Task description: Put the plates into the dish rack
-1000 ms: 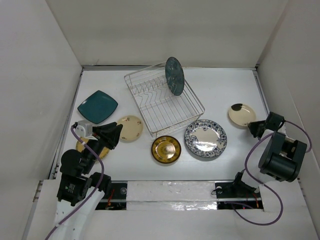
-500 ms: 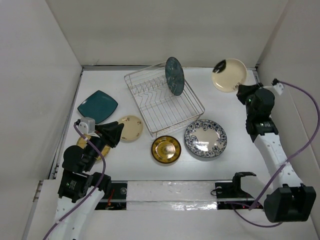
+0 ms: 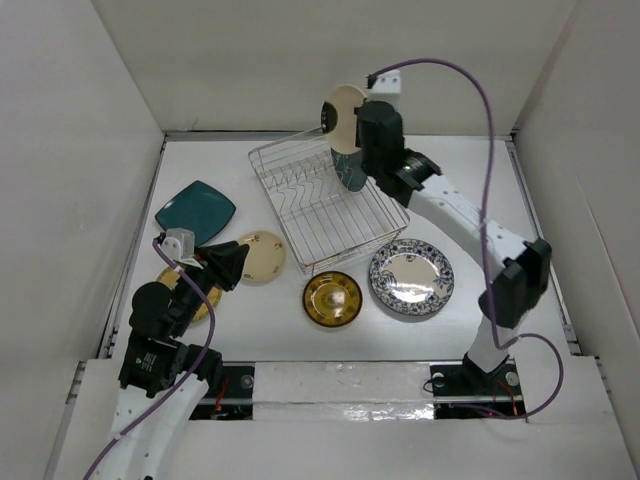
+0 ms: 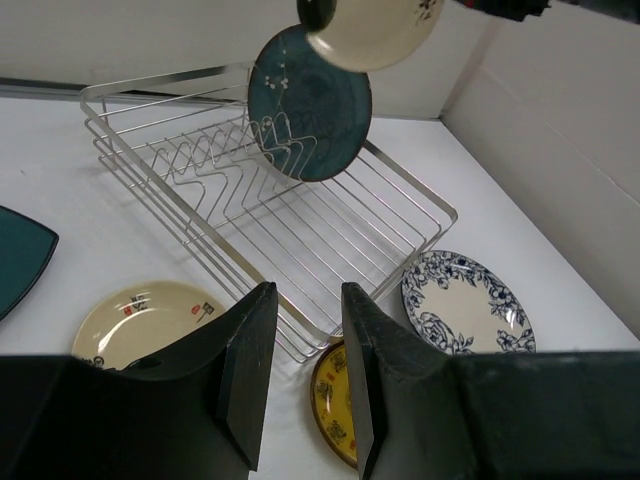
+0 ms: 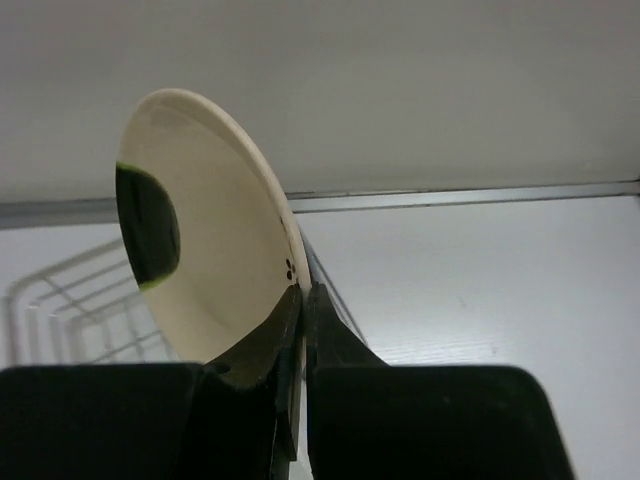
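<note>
Right gripper (image 5: 298, 300) jaws clenched on cream plate (image 3: 338, 108) rim. Plate is edge-up above the dish rack (image 3: 354, 242) far side, near the slotted dark teal plate (image 3: 350, 160). Lower it vertical into a free prong gap. Left gripper (image 4: 306, 310) jaws parted, empty. Right wrist shows the rim pinch; top view shows slot alignment.

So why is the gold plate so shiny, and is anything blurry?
Top view: the gold plate and the blue-and-white plate throw light back as glare. Right wrist view: the cream plate is sharp, the dish rack behind it faint and blurry. Left wrist view: the black jaws are dark shapes.
</note>
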Robot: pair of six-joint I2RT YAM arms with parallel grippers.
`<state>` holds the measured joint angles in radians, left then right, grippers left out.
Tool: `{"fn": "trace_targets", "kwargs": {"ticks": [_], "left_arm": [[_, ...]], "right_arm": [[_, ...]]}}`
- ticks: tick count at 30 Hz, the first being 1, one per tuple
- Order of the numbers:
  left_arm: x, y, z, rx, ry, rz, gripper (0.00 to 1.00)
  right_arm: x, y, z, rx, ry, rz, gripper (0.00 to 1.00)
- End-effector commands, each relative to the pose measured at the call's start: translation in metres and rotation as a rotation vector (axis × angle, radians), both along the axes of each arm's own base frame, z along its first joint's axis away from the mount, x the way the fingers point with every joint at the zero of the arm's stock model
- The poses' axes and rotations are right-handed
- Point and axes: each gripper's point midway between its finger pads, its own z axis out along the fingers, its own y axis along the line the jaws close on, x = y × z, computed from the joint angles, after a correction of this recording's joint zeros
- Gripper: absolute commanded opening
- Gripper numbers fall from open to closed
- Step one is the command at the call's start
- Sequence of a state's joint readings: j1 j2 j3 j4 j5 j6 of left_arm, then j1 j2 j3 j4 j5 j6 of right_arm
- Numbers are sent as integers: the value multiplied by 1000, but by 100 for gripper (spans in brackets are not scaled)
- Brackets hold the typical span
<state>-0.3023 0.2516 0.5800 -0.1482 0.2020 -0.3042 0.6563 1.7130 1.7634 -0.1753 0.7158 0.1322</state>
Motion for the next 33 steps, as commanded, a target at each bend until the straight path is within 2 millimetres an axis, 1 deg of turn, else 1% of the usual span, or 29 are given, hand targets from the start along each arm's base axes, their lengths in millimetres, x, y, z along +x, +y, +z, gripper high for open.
{"fn": "trace_targets", "kwargs": {"ticks": [1,2,3,4,5,6,12,13,15,16,19,20,21,22,23,30,32,33], "left_arm": [[3,0,9,0,-34,2,29],[3,0,9,0,-34,2,29],[3,0,9,-2,-34,5,29],[3,0,9,-2,-34,3,29],[3,0,9,-1,-32,5,29],[3,0,10,-3,-33,5,29],[6,1,8,4,-25,13,29],[6,1,8,4,-23,14,29],[7,1,6,6,-17,16,29],[7,2,6,6,-17,17,29],[8,3,7,5,-19,25,29],[8,4,6,6,-17,26,29],[8,4,7,5,-19,26,29],[8,3,6,5,-15,25,29],[9,3,5,7,-13,26,29],[10,5,4,7,-8,35,29],[10,5,4,9,-8,35,29],[10,5,4,8,-10,37,29]], "right_arm": [[0,-16,0,-292,50,-194,0],[12,-10,-8,-321,54,-221,0],[13,-3,-11,-350,58,-226,0],[17,-3,-14,-389,67,-240,0],[21,0,-12,-391,61,-245,0],[28,5,-26,-420,80,-244,0],[42,14,-47,-492,107,-255,0],[45,16,-57,-518,120,-257,0],[49,19,-67,-543,132,-260,0],[52,22,-76,-561,144,-256,0],[58,27,-91,-583,159,-244,0],[61,31,-101,-595,169,-237,0],[63,32,-105,-597,173,-232,0],[62,39,-110,-594,174,-215,0],[64,44,-119,-599,183,-192,0],[71,57,-155,-603,222,-134,0],[70,58,-155,-586,226,-129,1],[70,58,-153,-573,222,-128,4]]}}
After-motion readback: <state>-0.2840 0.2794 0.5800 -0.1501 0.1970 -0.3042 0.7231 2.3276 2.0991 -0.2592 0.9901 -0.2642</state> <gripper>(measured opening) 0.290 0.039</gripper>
